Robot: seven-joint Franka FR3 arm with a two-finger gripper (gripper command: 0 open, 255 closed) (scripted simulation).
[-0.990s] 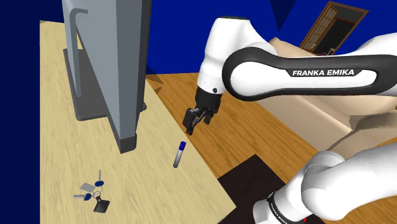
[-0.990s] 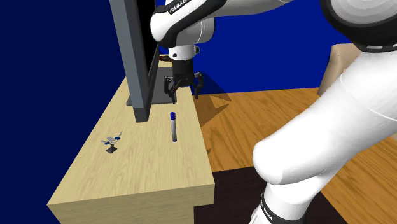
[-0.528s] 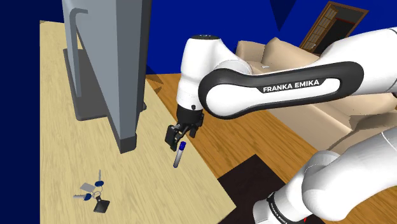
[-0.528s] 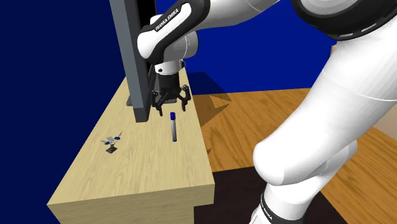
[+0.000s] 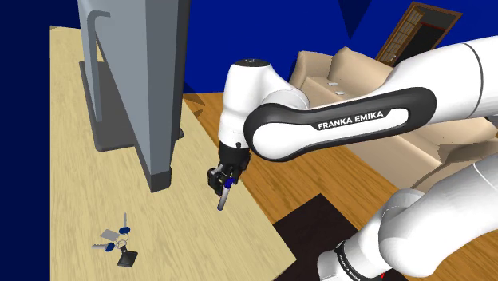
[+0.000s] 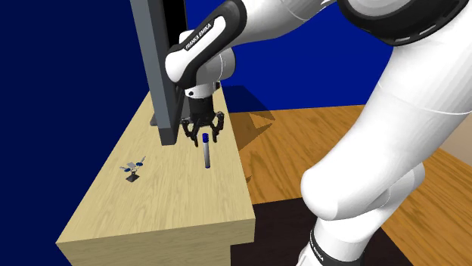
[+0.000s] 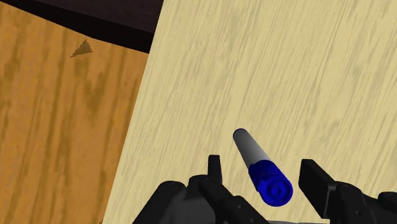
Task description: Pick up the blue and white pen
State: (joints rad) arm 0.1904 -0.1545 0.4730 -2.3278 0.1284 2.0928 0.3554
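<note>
A pen with a grey-white barrel and a blue cap (image 5: 223, 196) (image 6: 206, 151) (image 7: 261, 167) stands upright on the pale wooden table (image 5: 64, 207), close to its edge. My black gripper (image 5: 221, 180) (image 6: 203, 133) (image 7: 267, 181) hangs just above the pen's capped end. Its fingers (image 7: 214, 168) stand apart on either side of the blue cap without touching it, so the gripper is open and the pen is not held.
A tall grey monitor on a stand (image 5: 136, 80) rises to the left of the gripper in the shoulder view. A bunch of keys (image 5: 118, 242) (image 6: 134, 168) lies on the table further from the pen. The table edge drops to a brown wooden floor (image 5: 319, 168); a beige sofa (image 5: 383, 120) stands beyond.
The arm has swung toward the table and lowered. The open gripper went from above the floor beside the table to straddling the pen's blue cap. The pen has not moved.
</note>
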